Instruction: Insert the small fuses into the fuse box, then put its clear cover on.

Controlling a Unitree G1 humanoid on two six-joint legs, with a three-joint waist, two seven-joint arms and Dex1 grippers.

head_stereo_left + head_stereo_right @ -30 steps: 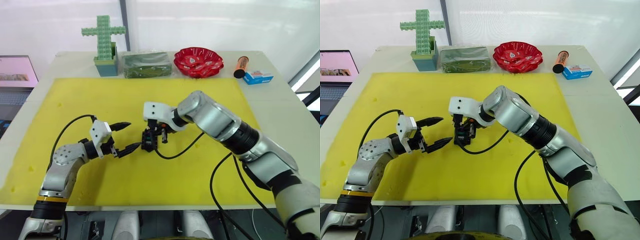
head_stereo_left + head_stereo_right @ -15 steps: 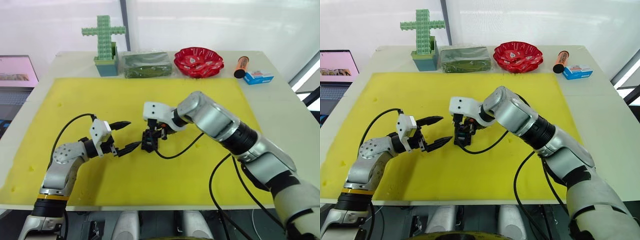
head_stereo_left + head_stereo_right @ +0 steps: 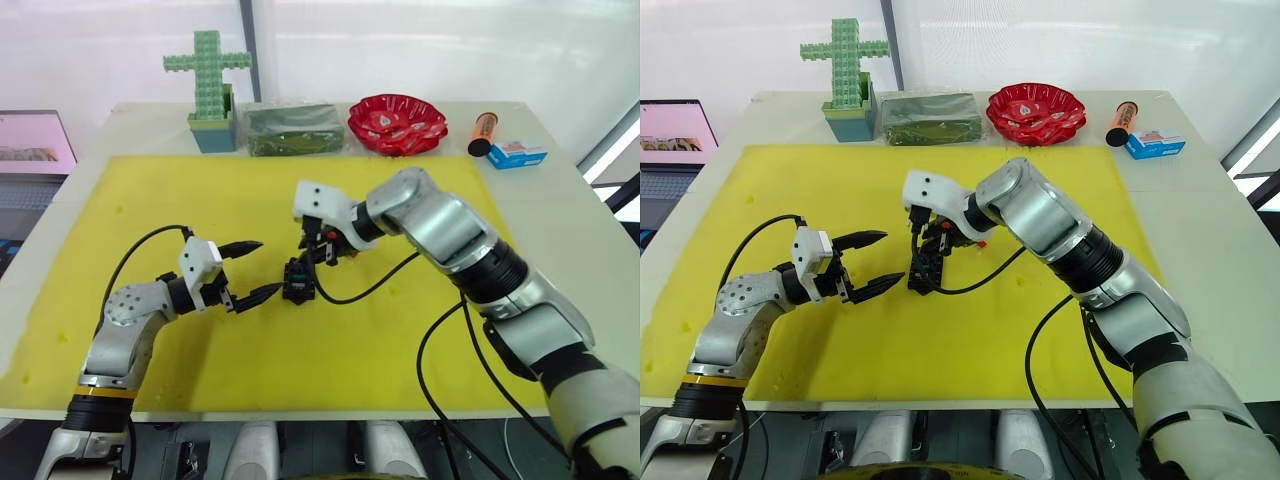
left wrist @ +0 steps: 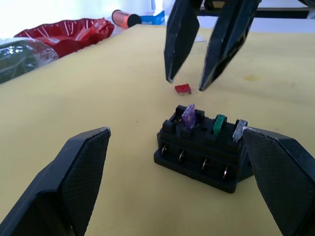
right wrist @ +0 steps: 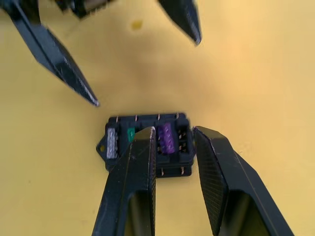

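Sitting in fuse box point(image 4: 201, 153): three fuses point(image 4: 218, 124).

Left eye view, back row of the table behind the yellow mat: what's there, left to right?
Green block cross → dark green box → red bowl → orange tube → small blue-and-white box.

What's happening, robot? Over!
Both claws open: left, right. Box holds purple, green and grey fuses. Red fuse on mat.
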